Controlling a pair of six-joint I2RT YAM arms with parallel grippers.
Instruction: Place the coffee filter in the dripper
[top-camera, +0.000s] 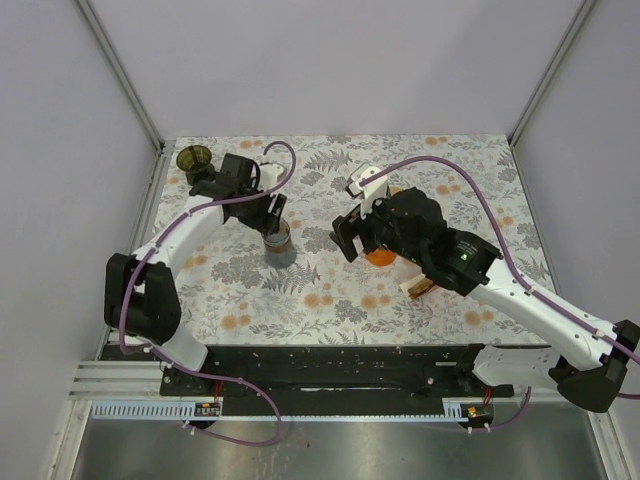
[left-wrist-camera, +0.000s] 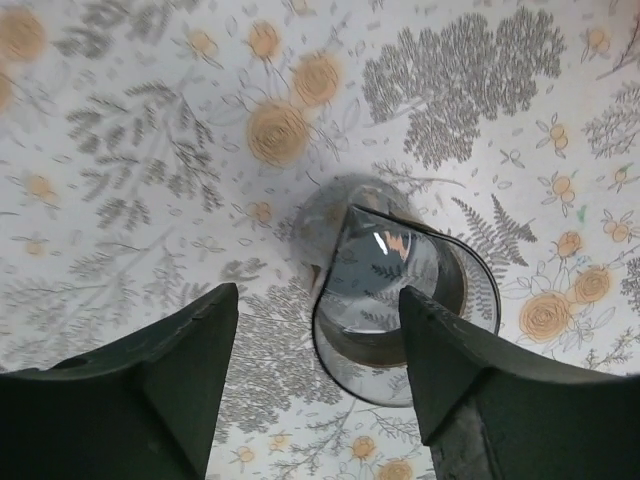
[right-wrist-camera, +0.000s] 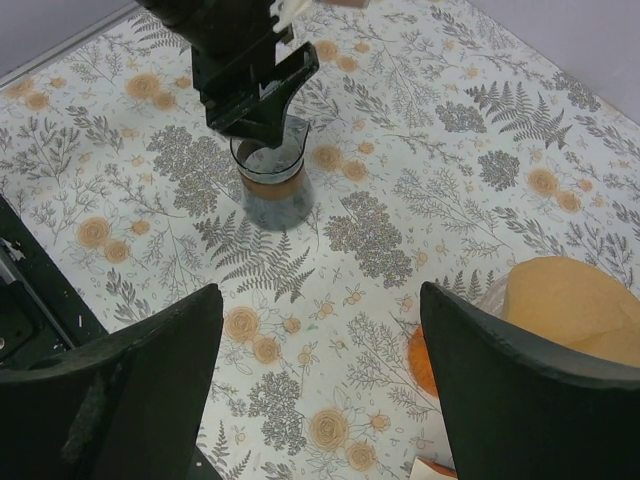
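A tan paper coffee filter (right-wrist-camera: 566, 302) stands cone-like at the right edge of the right wrist view, over an orange piece (right-wrist-camera: 422, 362); in the top view the orange piece (top-camera: 380, 257) shows under my right arm and part of the filter just behind my right gripper. A clear glass vessel with a brown band (top-camera: 279, 244) stands mid-table and also shows in the left wrist view (left-wrist-camera: 400, 290). My left gripper (top-camera: 274, 214) is open just above it, its jaws (left-wrist-camera: 320, 400) astride the near rim. My right gripper (top-camera: 348, 236) is open and empty (right-wrist-camera: 320, 400), left of the filter.
A dark olive cup (top-camera: 194, 158) stands at the far left corner of the floral tablecloth (top-camera: 330, 300). A tan and white block (top-camera: 418, 287) lies under my right arm. Grey walls close three sides.
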